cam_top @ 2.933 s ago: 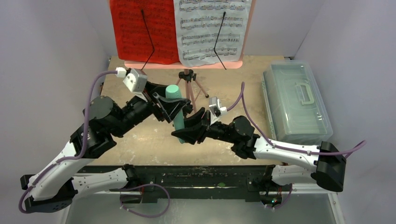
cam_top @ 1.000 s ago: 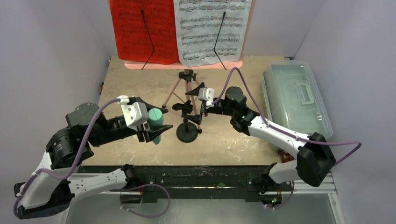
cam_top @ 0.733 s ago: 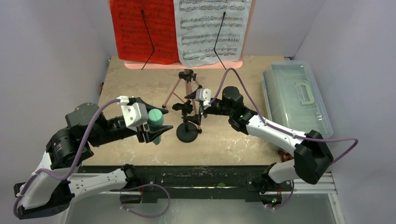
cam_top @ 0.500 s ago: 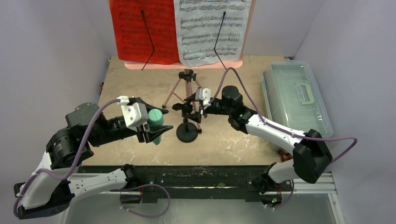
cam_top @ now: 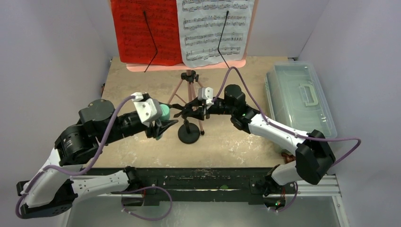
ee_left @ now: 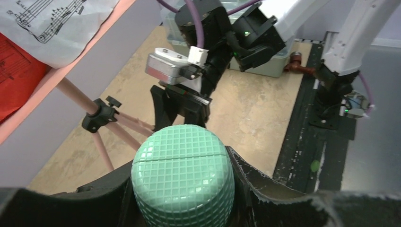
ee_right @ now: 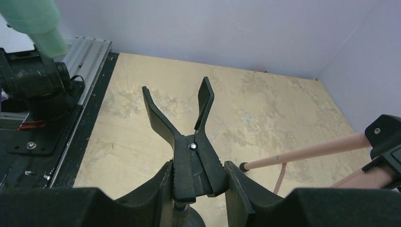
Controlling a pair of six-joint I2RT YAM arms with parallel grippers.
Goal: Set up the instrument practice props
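Note:
My left gripper [cam_top: 160, 122] is shut on the teal tube [cam_top: 164, 113], whose gridded end fills the left wrist view [ee_left: 183, 175]. It hangs just left of the small black stand [cam_top: 189, 134]. My right gripper [cam_top: 195, 110] is shut on the handles of the stand's black clip [ee_right: 191, 142], whose two arms are spread open towards the tube [ee_right: 35, 21]. The pink tripod music stand [cam_top: 189, 78] is behind, with the red page [cam_top: 144, 30] and the white page [cam_top: 213, 30] on its desk.
A clear plastic lidded box [cam_top: 299, 101] lies at the right of the table. The tripod's pink legs [ee_right: 302, 153] spread just behind the black stand. Purple walls close in the left, right and back. A black rail [cam_top: 198, 177] runs along the near edge.
My left gripper has carried the teal tube down, close to the clip. My right gripper has closed on the clip's handles and its arms now stand open.

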